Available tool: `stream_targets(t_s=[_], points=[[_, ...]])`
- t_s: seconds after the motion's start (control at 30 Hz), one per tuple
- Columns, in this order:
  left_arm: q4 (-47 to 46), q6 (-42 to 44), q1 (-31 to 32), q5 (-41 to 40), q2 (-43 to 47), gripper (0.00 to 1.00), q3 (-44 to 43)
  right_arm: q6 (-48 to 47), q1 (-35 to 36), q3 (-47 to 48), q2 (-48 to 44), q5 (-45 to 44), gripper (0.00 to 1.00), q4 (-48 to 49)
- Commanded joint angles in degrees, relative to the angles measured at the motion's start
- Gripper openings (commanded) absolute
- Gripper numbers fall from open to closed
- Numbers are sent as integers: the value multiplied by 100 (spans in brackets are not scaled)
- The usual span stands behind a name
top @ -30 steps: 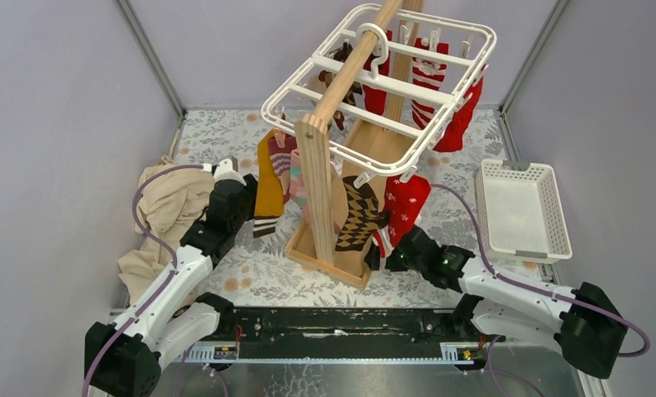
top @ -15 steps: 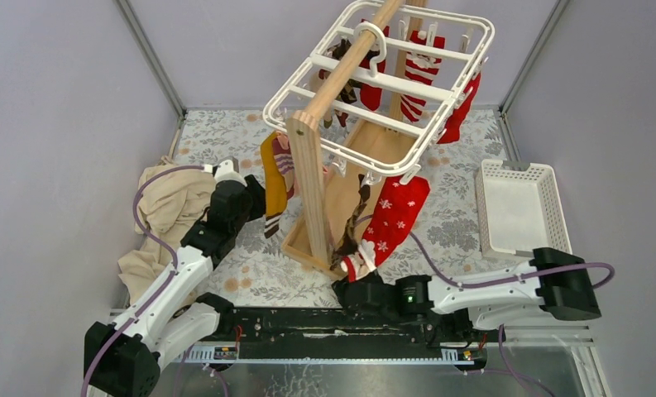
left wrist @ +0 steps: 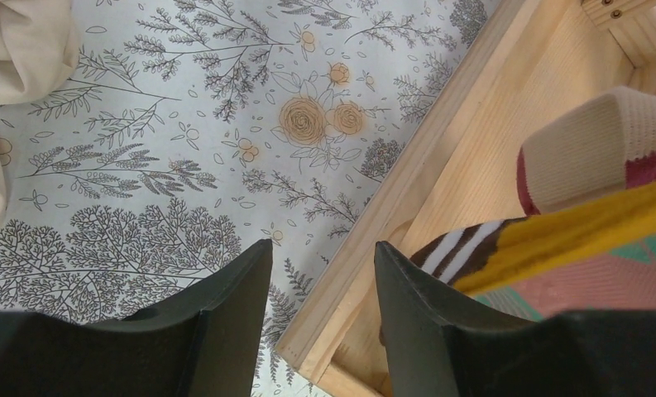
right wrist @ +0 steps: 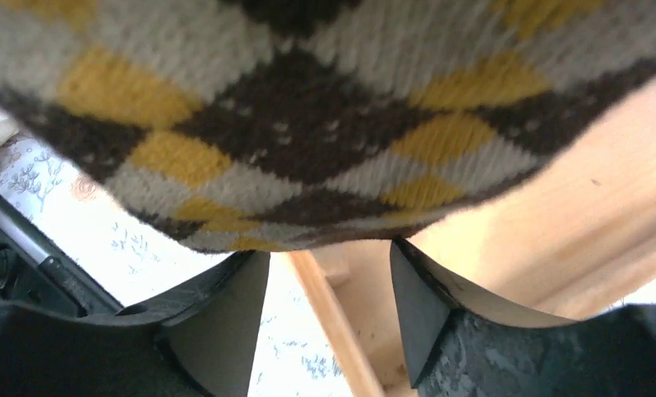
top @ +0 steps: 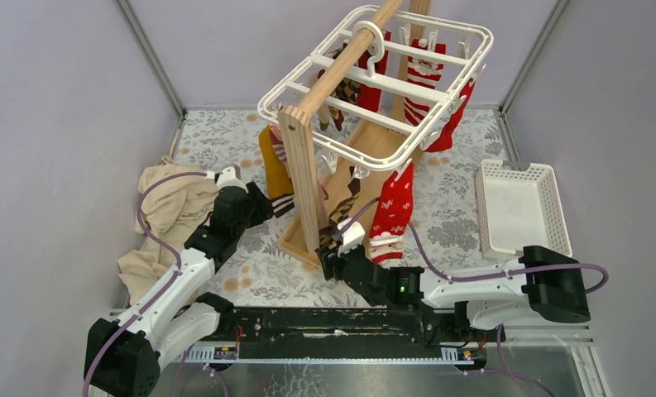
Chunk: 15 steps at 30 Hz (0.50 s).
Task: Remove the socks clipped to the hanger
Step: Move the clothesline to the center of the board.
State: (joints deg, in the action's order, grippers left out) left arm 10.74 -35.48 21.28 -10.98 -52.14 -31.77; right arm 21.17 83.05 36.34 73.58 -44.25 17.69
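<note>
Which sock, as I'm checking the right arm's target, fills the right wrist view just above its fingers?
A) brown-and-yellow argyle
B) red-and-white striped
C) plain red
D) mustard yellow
A: the right wrist view shows the argyle sock, with brown, yellow and grey diamonds, hanging just above the right gripper, whose jaws stand apart.

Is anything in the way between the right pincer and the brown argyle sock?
Nothing visible does. In the right wrist view the argyle sock hangs right at the fingertips of the open right pincer, with nothing else in front of it. The wooden rack sits behind the sock, not between them.
</note>
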Motion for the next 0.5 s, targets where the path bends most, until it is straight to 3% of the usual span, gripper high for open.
stream_targets(t_s=[0.0,0.47], points=[[-407,-44,32,-215,37,57,137,-589,-396,109,319,628,59,1249],[-386,-9,29,-542,156,57,151,-401,-1497,1007,1629,1420,32,1919]])
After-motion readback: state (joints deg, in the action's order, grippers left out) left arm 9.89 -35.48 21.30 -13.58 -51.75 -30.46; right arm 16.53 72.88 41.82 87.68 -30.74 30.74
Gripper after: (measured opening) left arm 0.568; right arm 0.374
